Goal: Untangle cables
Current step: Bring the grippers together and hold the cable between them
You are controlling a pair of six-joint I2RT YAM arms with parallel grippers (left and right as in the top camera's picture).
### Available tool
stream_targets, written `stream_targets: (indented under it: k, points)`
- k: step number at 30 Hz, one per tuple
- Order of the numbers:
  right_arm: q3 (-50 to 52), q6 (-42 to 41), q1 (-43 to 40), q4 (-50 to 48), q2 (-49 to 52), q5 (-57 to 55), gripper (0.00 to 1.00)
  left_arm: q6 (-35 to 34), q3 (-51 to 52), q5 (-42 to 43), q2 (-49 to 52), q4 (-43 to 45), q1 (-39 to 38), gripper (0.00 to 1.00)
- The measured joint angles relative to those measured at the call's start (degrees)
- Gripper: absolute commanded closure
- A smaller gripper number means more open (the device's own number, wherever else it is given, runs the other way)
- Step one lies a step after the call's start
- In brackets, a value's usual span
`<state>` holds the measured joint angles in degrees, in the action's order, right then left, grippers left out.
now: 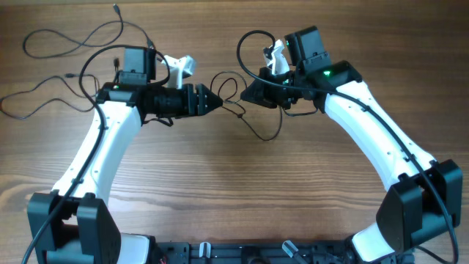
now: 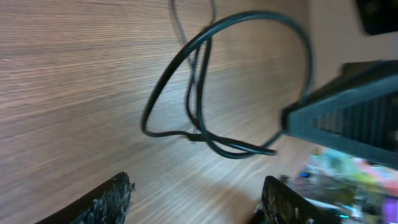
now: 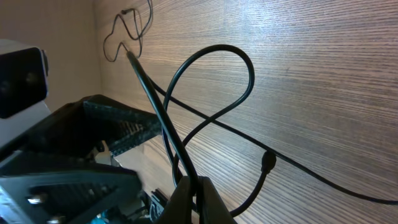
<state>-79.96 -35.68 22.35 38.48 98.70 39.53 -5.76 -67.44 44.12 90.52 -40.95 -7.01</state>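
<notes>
Cables (image 3: 217, 47) gripped by right jaws, before left jaws.

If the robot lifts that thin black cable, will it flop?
Probably flop: the cable curls in loose loops. It looks thin, so likely light. The right gripper pinches it; a tug would probably drag the rest along.

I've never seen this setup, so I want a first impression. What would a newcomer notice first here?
The left arm and right arm meet nose to nose at the middle of the wooden table, with thin dark cables looping between them. The right claw is shut on a strand, while the left claw stands open facing the loop, holding nothing.
</notes>
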Motion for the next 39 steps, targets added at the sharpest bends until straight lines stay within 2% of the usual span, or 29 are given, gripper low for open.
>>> stream_targets:
  k: [9,23,27,31,39]
  points:
    - [0.00,-0.24,-0.92,-0.07,0.00,3.15,0.96,2.47,0.00,-10.19,0.02,2.86,-0.76,0.32]
    - [0.00,-0.24,-0.92,-0.02,0.00,5.53,0.96,2.73,0.00,-11.21,4.85,6.99,-0.76,0.32]
    - [0.00,-0.24,-0.92,-0.04,0.00,6.69,0.96,2.73,0.00,-9.27,4.85,8.31,-0.76,0.32]
    - [0.00,-0.24,-0.92,-0.07,0.00,7.65,0.96,2.73,0.00,-6.47,4.85,9.29,-0.76,0.36]
    - [0.00,-0.92,-0.92,-0.46,0.00,9.11,0.96,3.04,0.00,-4.98,4.85,10.23,-0.76,0.54]
